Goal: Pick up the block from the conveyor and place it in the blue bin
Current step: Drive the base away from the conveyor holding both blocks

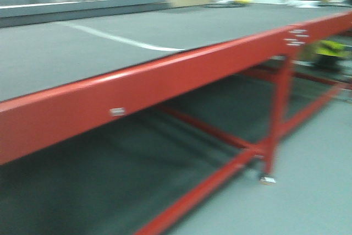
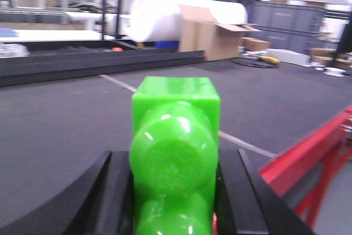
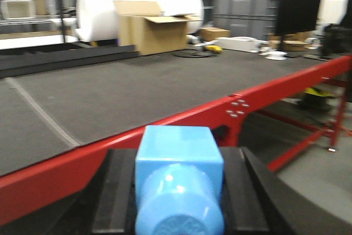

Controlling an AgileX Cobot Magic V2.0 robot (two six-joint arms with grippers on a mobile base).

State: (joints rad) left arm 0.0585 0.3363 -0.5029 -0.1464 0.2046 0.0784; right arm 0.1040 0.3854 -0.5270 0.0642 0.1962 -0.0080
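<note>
The block (image 3: 179, 182) fills the bottom of the right wrist view. Its round stud faces the lens and its square blue body sits behind. The right gripper (image 3: 179, 191) is clamped on it, with a black finger (image 3: 118, 191) pressed to each side face. Beyond the block runs the red frame rail (image 3: 66, 174) of the conveyor (image 3: 110, 97). A pale seam line (image 3: 41, 114) crosses the dark belt, and farther off stand a cardboard box (image 3: 146, 31) and a white roll (image 3: 99, 15).

The left gripper (image 2: 175, 191) likewise grips a green object (image 2: 175, 147) between its fingers, over the belt with the red rail off to its right.

The grab looks done, so the step in hand is judged to be the carry to the blue bin, which no view shows. The front view is smeared and shows mostly belt and frame. To do the carry well, the right gripper should hold its squeeze on the flat sides, since the plastic looks smooth and could slip. The block should pass above the rail without clipping it and be let go only once it is over the bin's opening.

The right arm points roughly level across the belt, with the block low on the near side of the rail. The left arm is also near level, but over the belt.
</note>
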